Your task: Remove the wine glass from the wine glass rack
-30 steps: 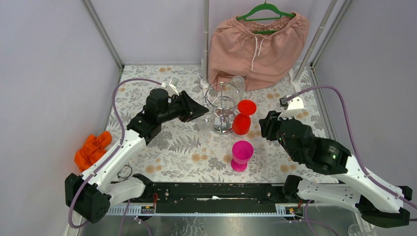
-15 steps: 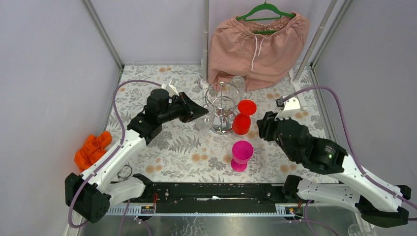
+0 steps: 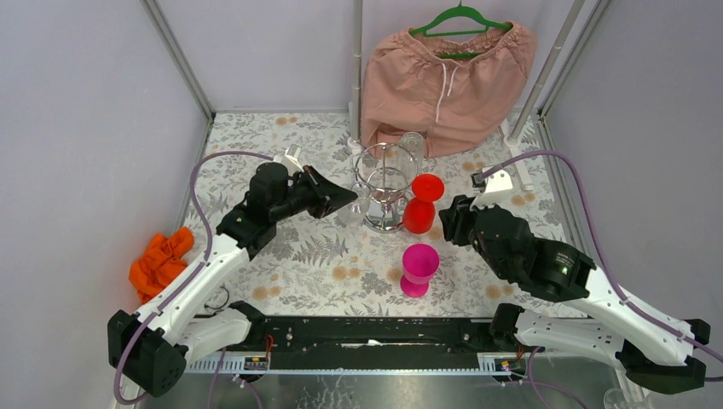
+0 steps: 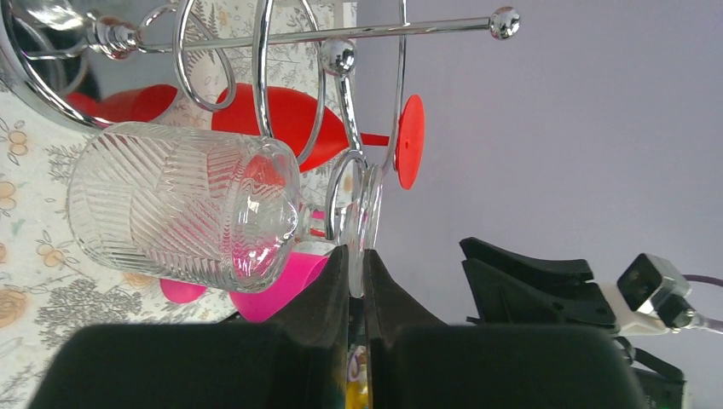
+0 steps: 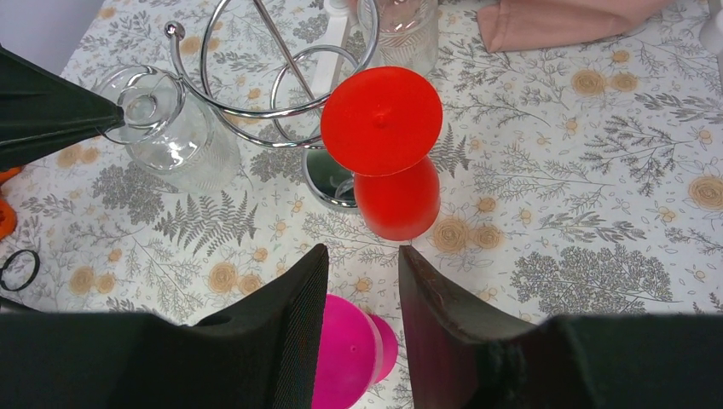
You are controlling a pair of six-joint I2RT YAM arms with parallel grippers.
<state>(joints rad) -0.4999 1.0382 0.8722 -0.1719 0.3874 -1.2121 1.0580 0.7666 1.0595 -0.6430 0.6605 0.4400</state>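
Observation:
The chrome wine glass rack (image 3: 386, 183) stands mid-table, its wire loops filling the top of the left wrist view (image 4: 290, 38). A clear ribbed wine glass (image 4: 183, 204) hangs foot-up on the rack's left side (image 3: 354, 209), its stem still in a wire loop. My left gripper (image 4: 356, 260) is shut on the rim of that glass's foot. A red wine glass (image 5: 396, 196) hangs on the rack's right side. My right gripper (image 5: 362, 256) is open and holds nothing, hovering just short of the red glass and above a pink glass (image 5: 349, 358).
Pink shorts (image 3: 448, 72) on a green hanger hang at the back. Another clear glass (image 3: 413, 143) stands behind the rack, near a grey frame pole (image 3: 355, 68). An orange cloth (image 3: 160, 260) lies at the left edge. The pink glass (image 3: 419, 268) stands upright in front of the rack.
My left gripper has closed onto the clear glass's foot and drawn slightly left. My right arm has crept a little toward the rack.

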